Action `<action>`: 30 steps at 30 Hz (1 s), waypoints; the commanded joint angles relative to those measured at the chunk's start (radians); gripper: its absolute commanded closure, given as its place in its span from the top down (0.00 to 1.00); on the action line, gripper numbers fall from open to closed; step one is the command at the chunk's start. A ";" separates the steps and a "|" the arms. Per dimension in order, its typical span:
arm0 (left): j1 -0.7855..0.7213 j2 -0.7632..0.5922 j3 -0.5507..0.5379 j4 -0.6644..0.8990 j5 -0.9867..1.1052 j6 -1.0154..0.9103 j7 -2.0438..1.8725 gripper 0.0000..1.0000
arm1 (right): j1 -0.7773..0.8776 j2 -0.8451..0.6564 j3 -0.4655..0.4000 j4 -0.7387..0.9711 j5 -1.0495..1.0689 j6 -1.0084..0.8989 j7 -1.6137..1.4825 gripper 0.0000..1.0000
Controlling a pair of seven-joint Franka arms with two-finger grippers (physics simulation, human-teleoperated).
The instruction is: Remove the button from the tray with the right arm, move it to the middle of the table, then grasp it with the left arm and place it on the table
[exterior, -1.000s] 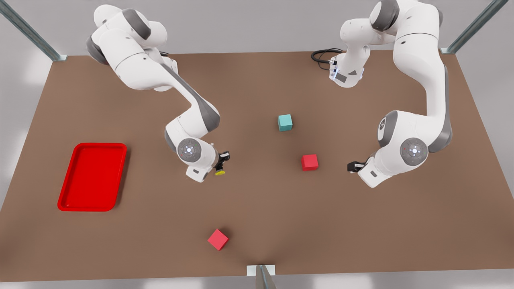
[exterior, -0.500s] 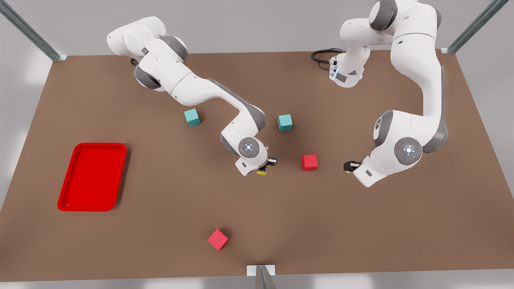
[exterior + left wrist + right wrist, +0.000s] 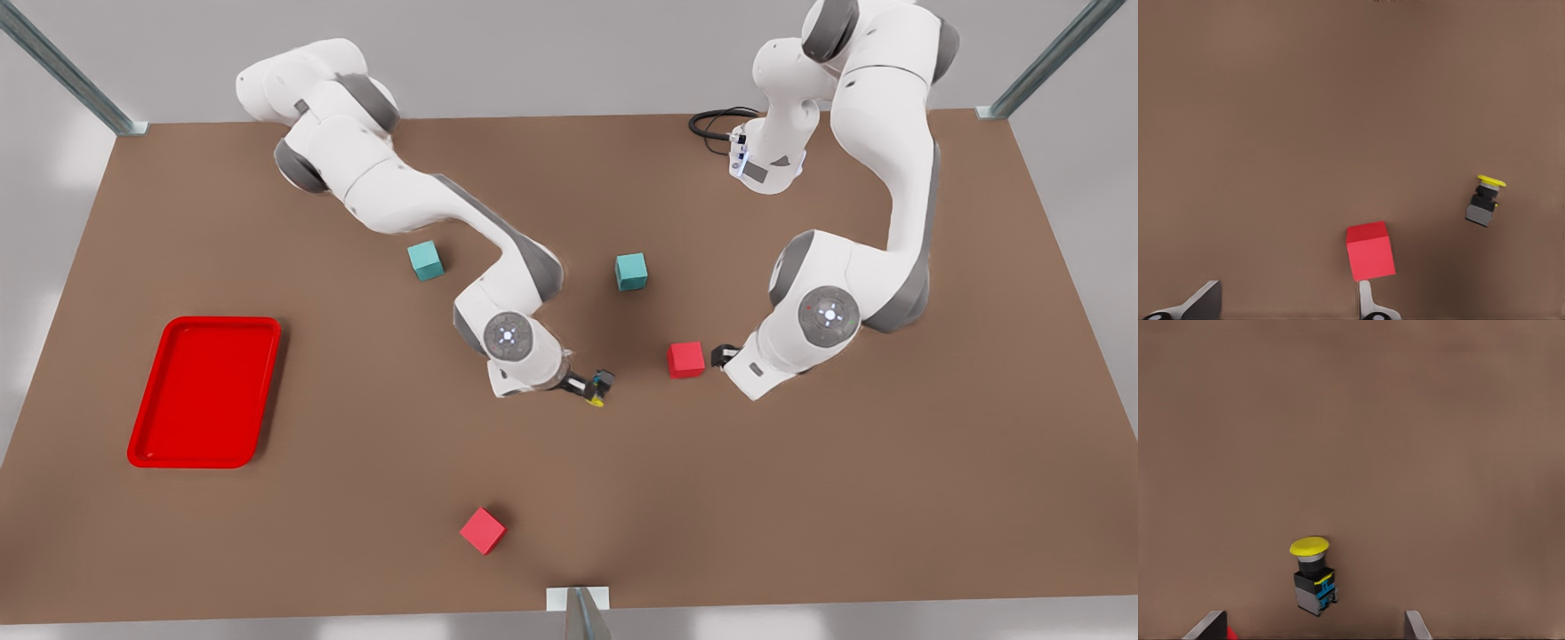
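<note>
Button (image 3: 1313,575) shifted rightward: yellow cap, black body.

Pale grey walls (image 3: 551,62), metal struts (image 3: 67,67)

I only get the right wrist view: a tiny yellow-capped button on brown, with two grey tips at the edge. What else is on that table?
Observer: A red tray lies toward the front view's left, far from the button, which is at the right end effector, mid-table.
Visitor: Is the other arm near?
Observer: Yes. The left end effector, fingers apart, is beside a red cube, facing the button.
Visitor: Any more cubes?
Observer: A teal cube, a second teal cube and a second red cube.
</note>
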 commanded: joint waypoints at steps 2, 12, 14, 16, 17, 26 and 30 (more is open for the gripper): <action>-0.126 0.011 -0.002 0.003 -0.018 0.054 -0.189 1.00 | -0.356 -0.205 0.107 -0.109 -0.001 -0.373 -0.441 1.00; -0.253 0.305 0.002 0.156 -0.016 0.324 -0.150 1.00 | -0.459 -0.472 -0.246 -0.097 0.032 -0.599 -1.148 1.00; -0.259 0.324 0.002 0.156 -0.016 0.358 -0.161 1.00 | -0.450 -0.473 -0.243 -0.087 0.025 -0.583 -1.136 1.00; -0.274 0.331 0.002 0.152 -0.021 0.358 -0.167 1.00 | -0.461 -0.536 -0.244 -0.095 0.029 -0.577 -1.130 1.00; -0.282 0.334 0.002 0.147 -0.022 0.358 -0.173 1.00 | -0.462 -0.538 -0.246 -0.097 0.022 -0.576 -1.105 1.00; -0.331 0.362 -0.010 0.026 0.226 0.406 -0.166 1.00 | -0.456 -0.525 -0.238 -0.100 0.018 -0.528 -1.091 1.00; -0.339 0.377 -0.010 0.030 0.218 0.447 -0.173 1.00 | -0.412 -0.525 -0.235 -0.103 0.003 -0.539 -1.073 1.00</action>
